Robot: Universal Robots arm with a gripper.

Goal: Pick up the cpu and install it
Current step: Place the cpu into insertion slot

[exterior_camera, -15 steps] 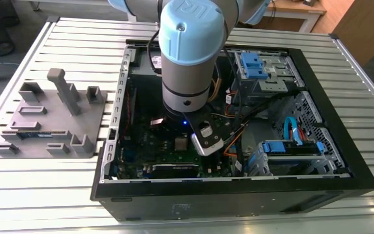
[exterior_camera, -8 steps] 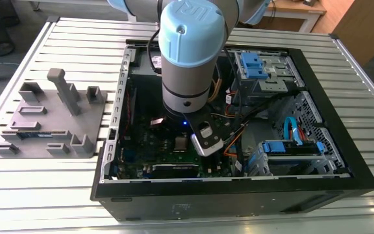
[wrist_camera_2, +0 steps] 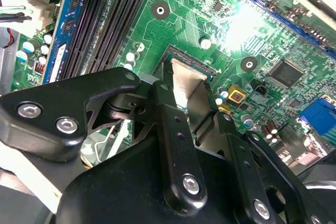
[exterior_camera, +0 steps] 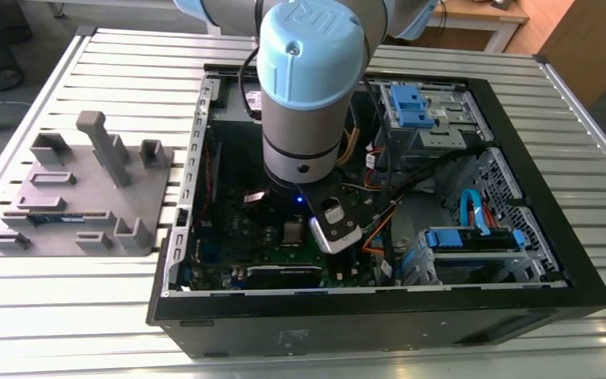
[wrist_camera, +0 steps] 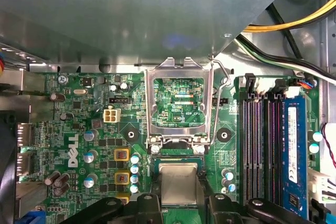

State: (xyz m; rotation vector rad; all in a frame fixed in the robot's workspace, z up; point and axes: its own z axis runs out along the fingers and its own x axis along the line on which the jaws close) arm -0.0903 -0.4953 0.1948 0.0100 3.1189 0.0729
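Most of the job looks done from my seat: the pincer (wrist_camera: 181, 203) grips the cpu (wrist_camera: 178, 179) by two edges, right at the socket on the motherboard (wrist_camera: 89, 129). Seated or not, I cannot tell; the metal frame (wrist_camera: 181, 65) stands open.

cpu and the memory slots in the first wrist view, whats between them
In the first wrist view, a strip of green board with a few small round capacitors lies between the cpu and the black memory slots.
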